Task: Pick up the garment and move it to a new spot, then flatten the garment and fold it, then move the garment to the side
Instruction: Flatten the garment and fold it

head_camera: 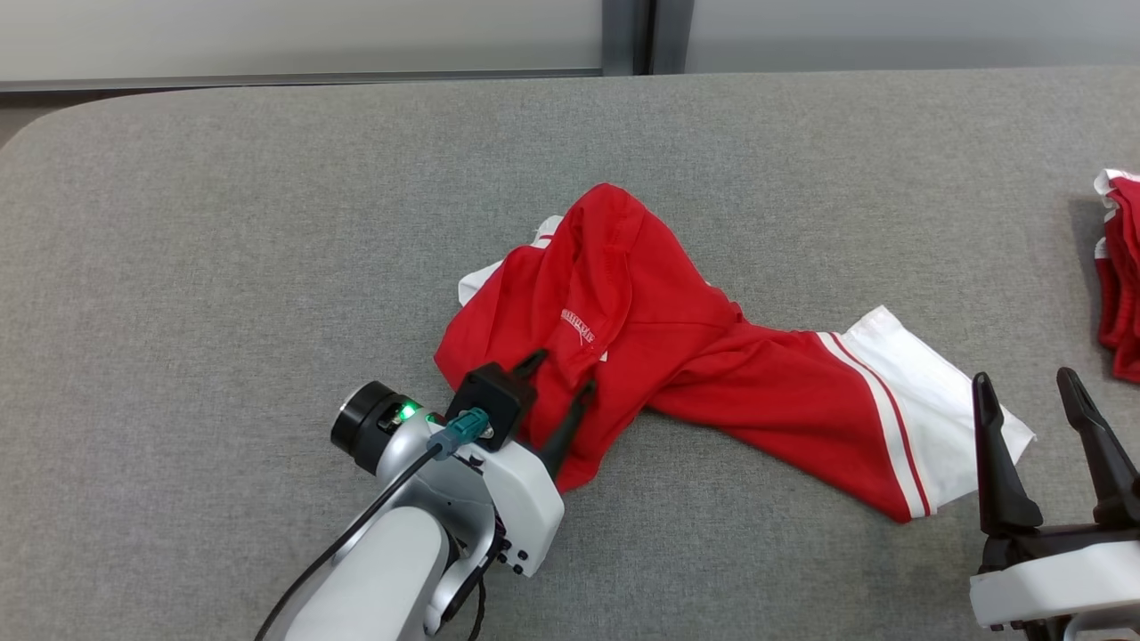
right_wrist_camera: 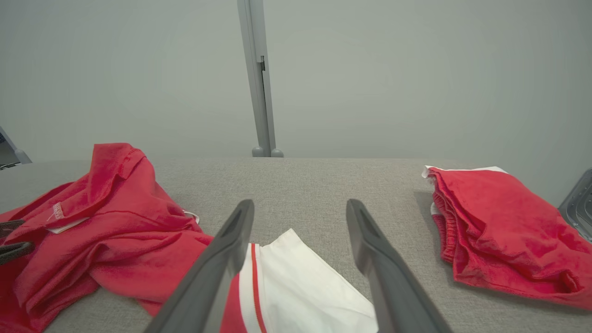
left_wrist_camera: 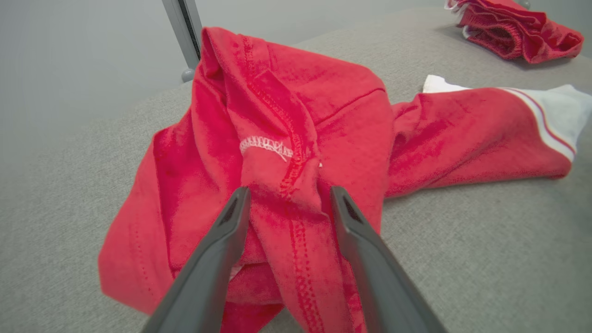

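Observation:
The garment (head_camera: 623, 303) is red with a white, red-striped end (head_camera: 935, 401). It lies crumpled in the middle of the grey table (head_camera: 223, 223). My left gripper (head_camera: 563, 371) is down on its near left part. In the left wrist view the left gripper (left_wrist_camera: 289, 192) has its jaws apart, with a raised ridge of the garment (left_wrist_camera: 296, 115) between them. My right gripper (head_camera: 1024, 376) stands open at the lower right, just beside the white end. In the right wrist view that white end (right_wrist_camera: 300, 286) lies below and between the right gripper's (right_wrist_camera: 299, 203) open fingers.
A second red garment (head_camera: 1122, 267) lies bunched at the table's right edge and also appears as the red pile (right_wrist_camera: 499, 222) in the right wrist view. A grey wall post (right_wrist_camera: 259, 78) stands behind the table. Bare grey table spreads to the left and far side.

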Motion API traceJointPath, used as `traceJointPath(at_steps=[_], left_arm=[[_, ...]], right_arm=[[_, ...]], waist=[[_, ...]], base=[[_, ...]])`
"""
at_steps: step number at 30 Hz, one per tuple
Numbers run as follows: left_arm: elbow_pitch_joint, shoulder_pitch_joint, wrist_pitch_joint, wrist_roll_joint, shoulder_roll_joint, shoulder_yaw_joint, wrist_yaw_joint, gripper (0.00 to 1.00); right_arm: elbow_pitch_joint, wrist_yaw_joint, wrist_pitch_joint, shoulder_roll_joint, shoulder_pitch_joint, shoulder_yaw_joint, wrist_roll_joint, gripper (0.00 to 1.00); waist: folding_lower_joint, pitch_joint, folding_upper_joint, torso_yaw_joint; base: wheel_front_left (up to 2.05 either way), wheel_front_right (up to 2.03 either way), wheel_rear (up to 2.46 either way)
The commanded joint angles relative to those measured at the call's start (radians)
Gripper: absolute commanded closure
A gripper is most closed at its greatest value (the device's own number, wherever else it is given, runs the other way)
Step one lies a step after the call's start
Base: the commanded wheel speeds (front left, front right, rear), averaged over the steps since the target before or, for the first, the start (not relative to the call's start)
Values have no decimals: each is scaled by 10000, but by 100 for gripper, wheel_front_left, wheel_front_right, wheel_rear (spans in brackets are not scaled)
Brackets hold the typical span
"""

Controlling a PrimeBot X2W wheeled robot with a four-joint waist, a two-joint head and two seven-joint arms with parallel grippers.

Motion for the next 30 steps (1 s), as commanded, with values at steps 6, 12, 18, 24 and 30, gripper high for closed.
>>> traceJointPath(at_steps=[6, 12, 18, 24, 30], left_arm=[[-138, -100, -298, -69, 115, 200, 231, 100], [-544, 326, -835, -1062, 102, 1088, 461, 100], [-457, 1248, -807, -2787, 13, 2388, 565, 100], [-248, 2017, -645, -4476, -212, 2955, 181, 100], [-280, 2171, -1391, -4344, 20, 3062, 290, 0]], right_arm=[[16, -7, -81, 40, -114, -57, 61, 0], [21, -7, 109, 70, -91, -38, 165, 0], [76, -7, 422, 125, -9, -64, 368, 0], [174, -7, 595, 145, -10, -108, 484, 0], [119, -7, 658, 153, -187, -128, 475, 0]], waist=[[0, 65, 0, 126], [0, 63, 0, 301], [0, 127, 0, 355], [0, 206, 0, 404], [0, 234, 0, 533]], base=[[0, 0, 0], [0, 0, 0], [0, 0, 0], [0, 0, 0], [0, 0, 0]])
